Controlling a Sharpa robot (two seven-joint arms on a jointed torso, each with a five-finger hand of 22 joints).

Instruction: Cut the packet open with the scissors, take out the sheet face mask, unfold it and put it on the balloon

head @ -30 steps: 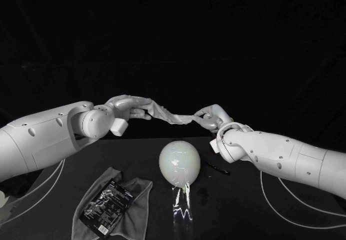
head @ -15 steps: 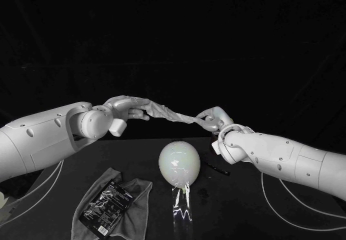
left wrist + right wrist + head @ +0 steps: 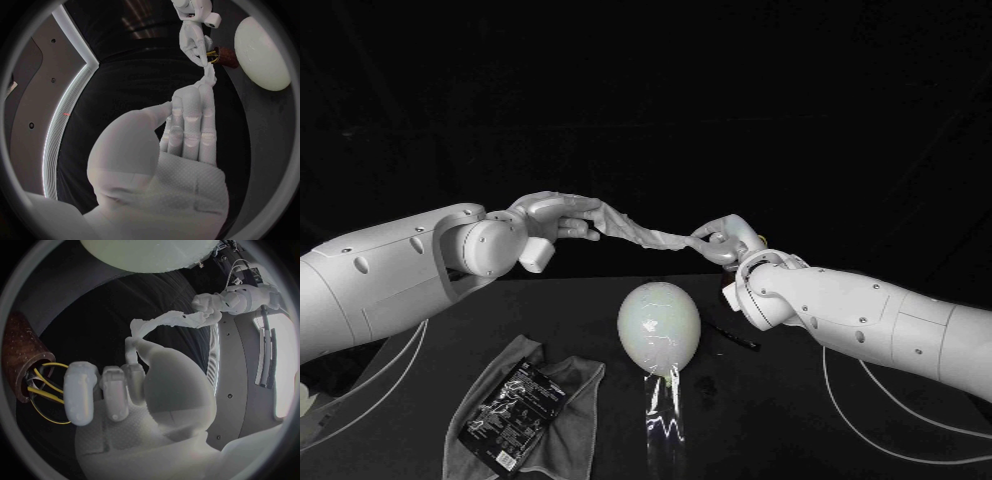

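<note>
On the head feed I had both hands raised above the table, left of centre and just right of centre in the frame. The left hand pinched one end of the face mask and the right hand pinched the other. The mask hung between them as a crumpled, twisted band, not spread out. Below it, at centre frame, the balloon lay on the table. The packet sat at lower left on a grey cloth. A small dark object lay just right of the balloon; I could not tell what it was.

On the left wrist feed, the left hand had its fingers held together, their tips clamped on the mask, which ran to the right hand, near the balloon.

On the right wrist feed, the right hand gripped the mask with curled fingers. The strip led across to the left hand, and the balloon showed at the rim.
</note>
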